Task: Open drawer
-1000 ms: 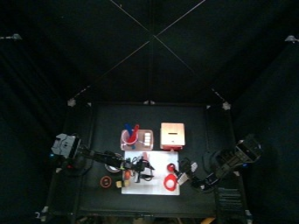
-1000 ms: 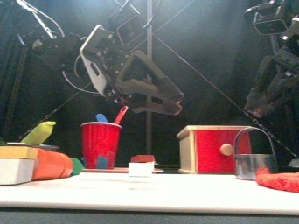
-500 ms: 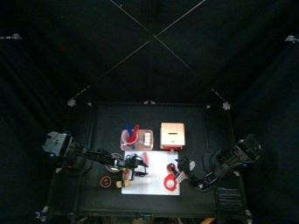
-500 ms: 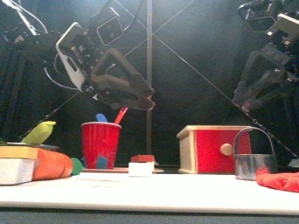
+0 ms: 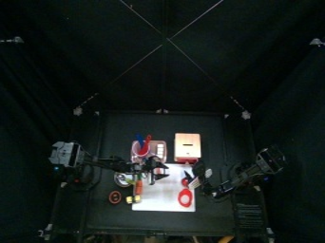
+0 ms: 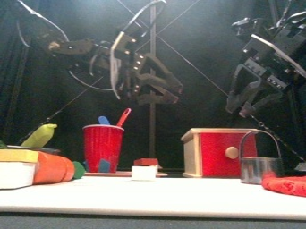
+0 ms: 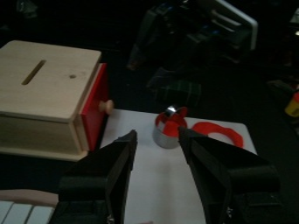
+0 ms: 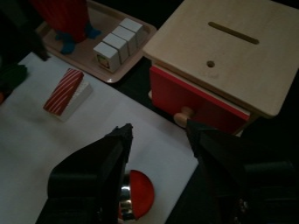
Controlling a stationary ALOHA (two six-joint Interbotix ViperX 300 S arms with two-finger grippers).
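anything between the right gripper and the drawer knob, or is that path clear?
Right wrist view: nothing solid lies between the open right gripper and the knob on the drawer. Only a bare strip of white sheet and dark table.

Open air above the drawer, metal cup close beside its red front, red cup well apart beyond the striped block.

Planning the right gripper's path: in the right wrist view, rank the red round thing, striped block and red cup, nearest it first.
1. Red round thing, low between the right gripper's jaws.
2. Striped block, out on the white sheet.
3. Red cup, farthest, beside the white blocks.
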